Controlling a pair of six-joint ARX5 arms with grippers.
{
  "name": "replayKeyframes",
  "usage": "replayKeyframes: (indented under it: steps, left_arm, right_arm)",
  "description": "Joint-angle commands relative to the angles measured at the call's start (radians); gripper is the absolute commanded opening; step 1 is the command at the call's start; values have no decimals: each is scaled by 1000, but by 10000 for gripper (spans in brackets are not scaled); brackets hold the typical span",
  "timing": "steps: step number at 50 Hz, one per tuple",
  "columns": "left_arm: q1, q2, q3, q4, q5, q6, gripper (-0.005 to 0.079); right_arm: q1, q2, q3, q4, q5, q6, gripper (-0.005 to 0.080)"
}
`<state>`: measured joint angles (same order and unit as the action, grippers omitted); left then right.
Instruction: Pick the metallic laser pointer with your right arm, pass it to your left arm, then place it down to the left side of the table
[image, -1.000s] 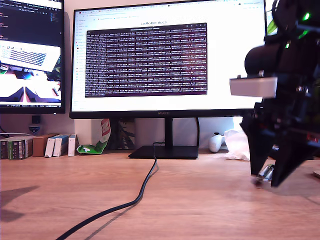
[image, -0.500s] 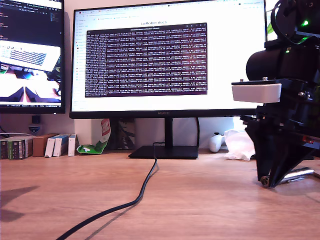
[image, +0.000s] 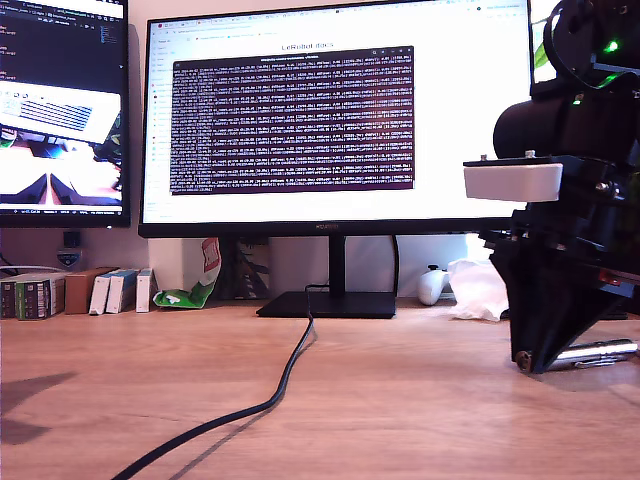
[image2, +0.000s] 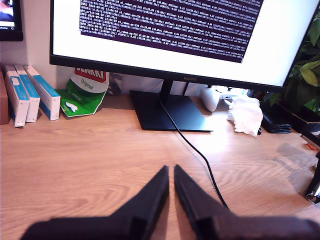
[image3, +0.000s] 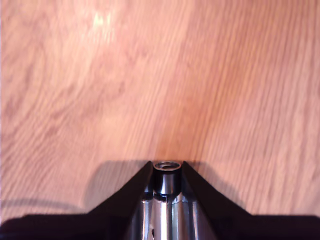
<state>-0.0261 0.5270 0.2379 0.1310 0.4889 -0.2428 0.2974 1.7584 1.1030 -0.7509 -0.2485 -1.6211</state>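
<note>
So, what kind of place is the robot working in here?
Probably a home or office computer desk: a wood-grain table holds two lit monitors, a black cable and small boxes by the wall.

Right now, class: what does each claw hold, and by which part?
My second claw grips the metallic laser pointer near one end, along its barrel. My first claw holds nothing.

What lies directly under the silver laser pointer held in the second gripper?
Only bare light-brown wood-grain table shows beneath the slim silver metal laser pointer. My second gripper, with its black fingers, covers the pointer's rear and the tabletop below it.
</note>
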Motion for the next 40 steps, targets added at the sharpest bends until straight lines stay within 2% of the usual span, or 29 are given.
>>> replayKeyframes:
  steps: [1, 11, 21, 25, 27, 28, 29, 34, 40]
  left_arm:
    - [-3, 3, 13, 4, 1, 8, 22]
    - [-3, 3, 13, 12, 31, 37, 22]
    - [-25, 4, 13, 85, 61, 42, 30]
    - [-44, 5, 13, 126, 88, 44, 79]
    - [-54, 5, 13, 143, 105, 51, 115]
    - [-60, 6, 13, 155, 113, 53, 134]
    - [-66, 8, 13, 163, 116, 55, 152]
    - [-99, 27, 13, 205, 142, 71, 250]
    - [-142, 66, 13, 240, 147, 95, 361]
  right_arm:
    - [22, 10, 50, 2, -6, 7, -13]
    - [85, 8, 150, 6, -5, 130, -13]
    - [177, 8, 266, 55, -14, 301, -13]
    - [219, 8, 316, 77, -16, 376, -13]
    - [237, 8, 341, 95, -27, 475, -13]
    - [244, 8, 353, 100, -40, 475, -13]
    - [253, 8, 367, 104, -56, 559, -13]
    - [286, 8, 434, 114, -174, 730, -13]
    - [315, 8, 521, 119, -331, 860, -13]
